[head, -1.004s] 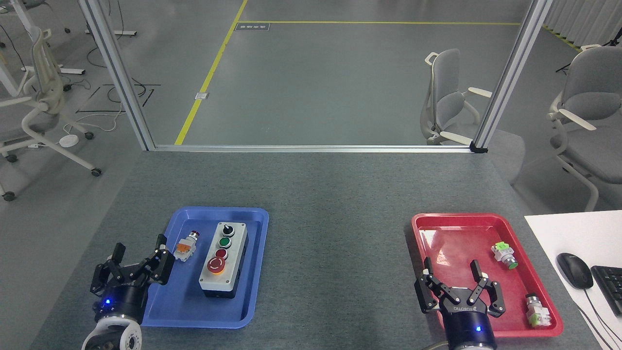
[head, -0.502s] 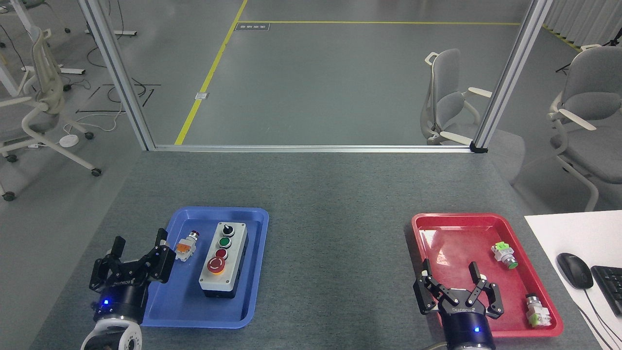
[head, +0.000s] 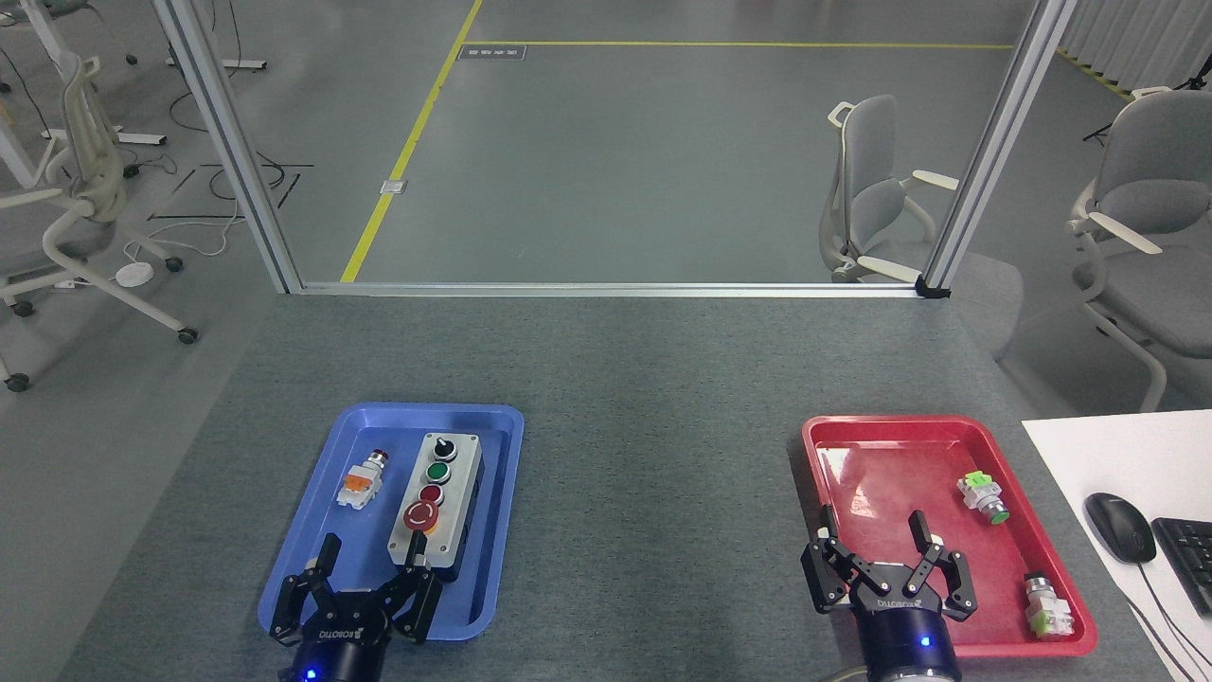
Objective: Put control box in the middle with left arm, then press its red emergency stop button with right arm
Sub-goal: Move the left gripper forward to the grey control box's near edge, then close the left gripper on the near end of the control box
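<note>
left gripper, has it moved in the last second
Yes. The left gripper went rightward: from outside the blue tray's left edge to over its near end.

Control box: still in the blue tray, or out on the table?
In the tray. The control box lies flat inside the blue tray, buttons up; the open left hand hasn't gripped it.

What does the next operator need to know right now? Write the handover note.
Left gripper: open, empty, over the near end of the blue tray, just short of the control box.
Right gripper: open, empty, over the near left part of the red tray.
Control box: lies in the blue tray, right of a loose push-button switch; its big red emergency stop button is at the near end, facing up.
Done: nothing yet; the box is not grasped.
Left: grasp the box with the left arm, set it on the table between the trays, then press the big red button with the right arm.
</note>
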### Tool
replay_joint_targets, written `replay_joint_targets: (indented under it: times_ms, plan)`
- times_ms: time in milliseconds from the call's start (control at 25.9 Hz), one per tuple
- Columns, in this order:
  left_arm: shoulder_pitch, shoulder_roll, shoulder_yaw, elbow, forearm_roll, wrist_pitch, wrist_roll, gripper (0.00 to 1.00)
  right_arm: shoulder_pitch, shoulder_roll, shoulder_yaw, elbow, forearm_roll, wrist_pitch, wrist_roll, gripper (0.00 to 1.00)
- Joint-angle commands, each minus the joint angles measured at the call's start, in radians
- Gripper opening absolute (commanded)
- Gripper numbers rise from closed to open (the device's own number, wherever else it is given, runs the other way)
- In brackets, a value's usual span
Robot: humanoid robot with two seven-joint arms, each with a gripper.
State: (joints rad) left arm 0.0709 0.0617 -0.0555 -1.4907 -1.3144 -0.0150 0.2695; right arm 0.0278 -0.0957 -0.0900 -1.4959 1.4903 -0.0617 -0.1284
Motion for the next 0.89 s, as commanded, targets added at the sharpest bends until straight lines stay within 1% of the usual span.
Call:
replay_joint_targets:
  times_ms: [0, 77, 464, 618, 850]
  plan:
    - [0.001, -0.022, -0.037, 0.026, -0.045, 0.036, 0.004, 0.99, 0.000, 0.001, 0.001, -0.007, 0.002, 0.002, 0.000, 0.99]
    - [-0.011, -0.033, -0.049, 0.070, -0.046, 0.040, 0.004, 0.99, 0.000, 0.001, -0.001, -0.012, 0.002, 0.002, 0.000, 0.99]
    - [-0.134, -0.045, -0.056, 0.293, -0.046, 0.059, -0.006, 0.99, 0.011, 0.004, 0.001, -0.012, 0.002, 0.002, -0.010, 0.99]
    - [-0.172, -0.042, -0.056, 0.340, -0.045, 0.063, -0.007, 0.99, 0.024, 0.002, 0.001, -0.010, 0.002, 0.002, -0.010, 0.99]
    - [-0.206, -0.045, -0.056, 0.374, -0.042, 0.064, -0.009, 0.99, 0.027, 0.004, -0.001, 0.005, 0.002, 0.006, -0.008, 0.99]
